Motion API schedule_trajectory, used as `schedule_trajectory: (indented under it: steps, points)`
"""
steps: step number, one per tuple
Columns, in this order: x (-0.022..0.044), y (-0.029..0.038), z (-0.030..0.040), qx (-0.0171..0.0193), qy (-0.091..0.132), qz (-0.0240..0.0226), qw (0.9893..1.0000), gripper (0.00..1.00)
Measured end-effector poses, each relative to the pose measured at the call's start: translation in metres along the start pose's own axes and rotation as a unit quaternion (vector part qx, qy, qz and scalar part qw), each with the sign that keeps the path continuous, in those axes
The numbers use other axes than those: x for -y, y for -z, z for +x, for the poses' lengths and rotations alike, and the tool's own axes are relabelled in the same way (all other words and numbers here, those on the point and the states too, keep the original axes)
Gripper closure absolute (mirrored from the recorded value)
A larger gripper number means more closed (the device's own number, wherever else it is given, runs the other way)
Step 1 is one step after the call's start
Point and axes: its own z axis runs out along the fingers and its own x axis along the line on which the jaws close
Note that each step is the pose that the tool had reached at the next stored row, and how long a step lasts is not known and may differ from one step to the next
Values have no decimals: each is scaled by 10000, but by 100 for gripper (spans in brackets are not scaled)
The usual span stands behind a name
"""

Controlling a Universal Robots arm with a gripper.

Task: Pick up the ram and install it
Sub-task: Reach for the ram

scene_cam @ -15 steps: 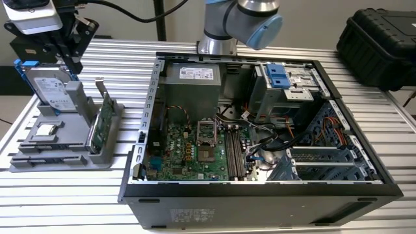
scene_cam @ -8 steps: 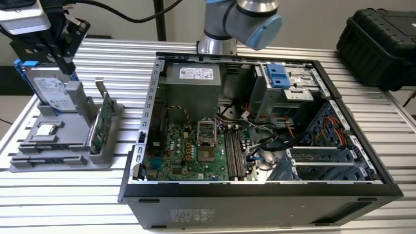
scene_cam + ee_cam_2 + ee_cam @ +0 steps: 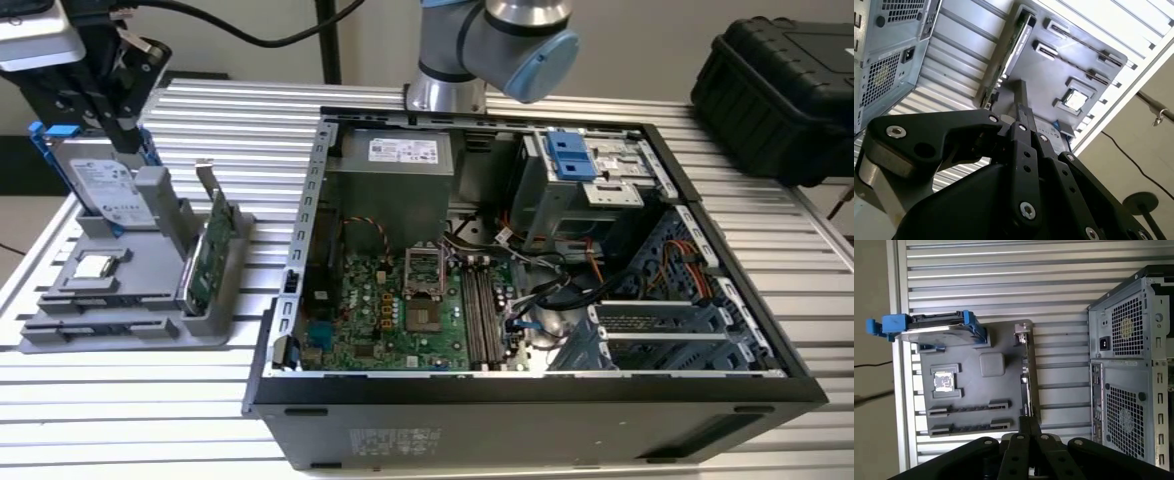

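Note:
My gripper (image 3: pixel 124 140) hangs high over the grey parts tray (image 3: pixel 134 290) at the exterior view's left. In both wrist views its dark fingers meet in one narrow tip (image 3: pixel 1029 420) (image 3: pixel 1019 90), shut, above the near end of the green card (image 3: pixel 1026 367). Whether anything thin sits between the fingers is hidden. The tray's two long slots (image 3: pixel 968 407) each hold a thin ram stick. The open computer case (image 3: pixel 534 400) lies to the right, with the motherboard (image 3: pixel 380 315) and its parallel memory slots (image 3: pixel 481 310) facing up.
The tray (image 3: pixel 974 385) also holds a silver hard drive with blue rails (image 3: pixel 104 185), a small silver chip (image 3: pixel 944 381) and the green card with a metal bracket (image 3: pixel 203 262). The arm's base (image 3: pixel 447 60) stands behind the case. A black box (image 3: pixel 787 80) sits at the far right.

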Motion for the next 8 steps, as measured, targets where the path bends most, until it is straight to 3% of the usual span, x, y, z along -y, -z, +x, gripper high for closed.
schedule_trajectory:
  steps: [8]
  points:
    - [23, 2, 89, 0, 3, 0, 10000, 100]
